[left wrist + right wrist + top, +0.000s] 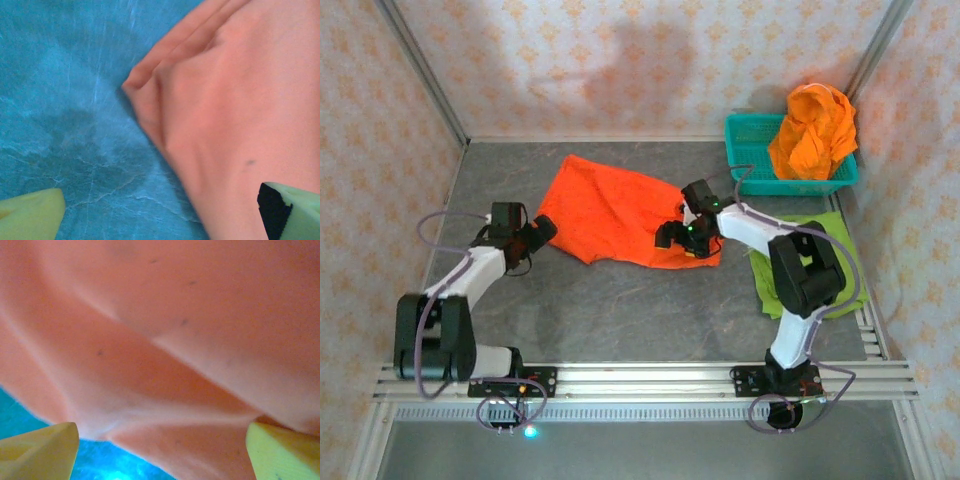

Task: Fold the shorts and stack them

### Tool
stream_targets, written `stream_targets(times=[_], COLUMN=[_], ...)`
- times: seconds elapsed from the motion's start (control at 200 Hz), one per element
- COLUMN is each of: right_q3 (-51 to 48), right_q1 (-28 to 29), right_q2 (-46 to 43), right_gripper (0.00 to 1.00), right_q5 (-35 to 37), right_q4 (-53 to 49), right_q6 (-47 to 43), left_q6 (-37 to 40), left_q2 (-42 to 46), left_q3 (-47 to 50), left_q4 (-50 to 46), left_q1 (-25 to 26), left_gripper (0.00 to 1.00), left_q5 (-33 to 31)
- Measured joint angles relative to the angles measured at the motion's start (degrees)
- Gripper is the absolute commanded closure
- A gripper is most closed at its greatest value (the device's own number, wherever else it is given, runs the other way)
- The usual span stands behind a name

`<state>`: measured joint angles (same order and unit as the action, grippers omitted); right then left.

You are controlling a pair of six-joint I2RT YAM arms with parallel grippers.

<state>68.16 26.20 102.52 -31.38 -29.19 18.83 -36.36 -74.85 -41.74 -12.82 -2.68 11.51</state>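
Orange shorts (620,212), spread mid-table; left gripper (540,232), wide open, empty, at their left corner; right gripper (678,238) likewise, over their near edge

The basket (744,152): teal plastic, open lattice walls, slight sheen. Heaped orange shorts (812,130) in the basket: soft matt cloth, crumpled. Spread orange shorts (615,212) left of the basket: matt cloth, smooth, shallow creases, a few dark specks. Lime green shorts (832,222) just in front of the basket: matt cloth. Table (620,310): grey, matt, marbled like stone.
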Motion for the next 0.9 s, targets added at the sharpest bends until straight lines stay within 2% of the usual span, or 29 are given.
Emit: stream_targets(times=[0.065, 0.1, 0.205, 0.365, 0.515, 0.776, 0.901], right_q3=[-0.44, -0.55, -0.68, -0.92, -2.78, -5.33, -6.38], right_q1=[0.0, 0.0, 0.0, -0.28, -2.69, -3.74, -3.76], right_q2=[-4.22, -7.08, -15.65, -23.58, -23.89, -23.08, -22.97], right_gripper=[0.09, 0.0, 0.01, 0.0, 0.0, 0.0, 0.0], right_q5=[0.07, 0.57, 4.5, 13.94, 16.65, 17.68, 17.66], right_q4=[0.04, 0.13, 1.25, 1.77, 1.77, 1.81, 2.64], right_q6=[-0.63, -0.85, -1.16, -1.6, -1.29, -0.02, 0.87], left_q6=[0.55, 0.92, 2.36, 3.91, 4.37, 4.72, 4.15], left_q2=[3.48, 4.42, 3.1, -5.62, -14.51, -23.91, -26.25], left_q3=[-2.4, -4.35, -9.9, -14.93, -16.81, -23.34, -25.27], left_q4=[-1.68, -2.45, -3.89, -4.85, -4.81, -4.17, -2.6], left_q1=[0.0, 0.0, 0.0, 0.0, 0.0, 0.02, 0.02], left_gripper=[0.0, 0.0, 0.04, 0.17, 0.3, 0.29, 0.2], left_q5=[-0.52, -0.66, -0.63, 0.02, 1.77, 4.35, 6.38])
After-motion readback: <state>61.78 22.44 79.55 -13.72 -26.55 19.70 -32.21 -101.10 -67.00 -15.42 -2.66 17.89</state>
